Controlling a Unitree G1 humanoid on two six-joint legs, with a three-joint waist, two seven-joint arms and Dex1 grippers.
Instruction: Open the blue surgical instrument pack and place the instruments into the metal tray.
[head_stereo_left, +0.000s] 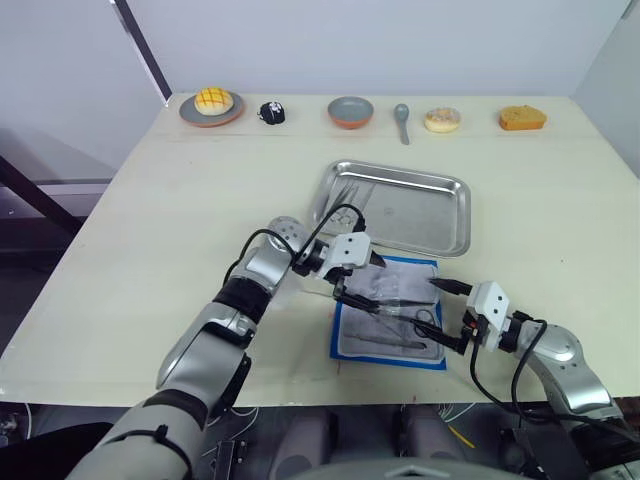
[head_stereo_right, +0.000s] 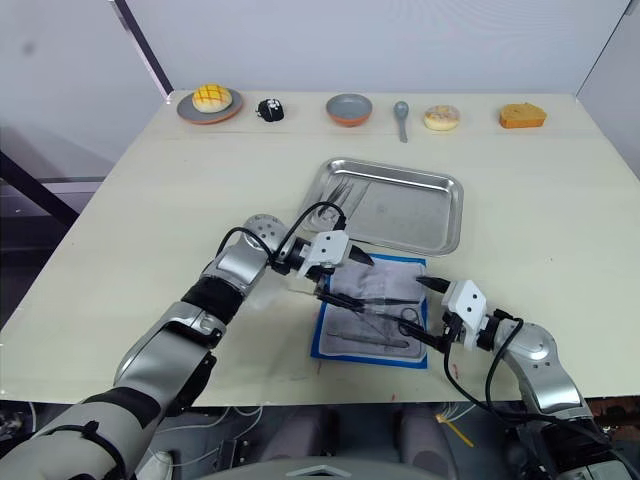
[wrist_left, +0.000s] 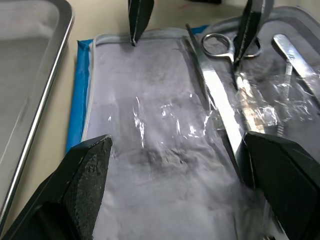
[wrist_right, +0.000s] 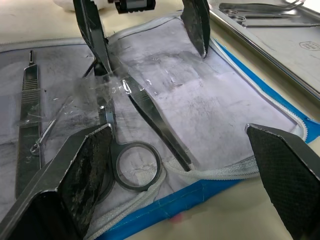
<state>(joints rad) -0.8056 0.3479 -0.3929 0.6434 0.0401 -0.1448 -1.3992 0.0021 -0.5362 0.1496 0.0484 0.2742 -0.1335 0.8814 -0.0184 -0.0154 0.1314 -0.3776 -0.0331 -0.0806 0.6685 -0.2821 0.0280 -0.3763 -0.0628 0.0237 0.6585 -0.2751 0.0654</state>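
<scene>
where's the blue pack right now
In the left eye view the blue surgical instrument pack lies open near the table's front edge, just in front of the metal tray, between the two grippers.

You see the metal tray (head_stereo_left: 455, 205) in polished steel. The blue surgical instrument pack (head_stereo_left: 390, 312) shows cloth edging, crinkled glossy plastic pockets. The bench (head_stereo_left: 150, 200) is matt.

My left gripper (head_stereo_left: 358, 281) covers part of the blue surgical instrument pack (head_stereo_left: 392, 312), so the lining under it is hidden. The instruments (wrist_right: 131, 150) sit under crinkled clear plastic; their tips blur out and I can't tell whether my finger touches the scissors. The metal tray (wrist_left: 30, 95) is cut off by the left wrist view's edge. The thin tools (head_stereo_left: 347, 192) in the tray include ring-handled scissors or forceps. The black item (head_stereo_left: 272, 113) at the table's far edge is unclear.
</scene>
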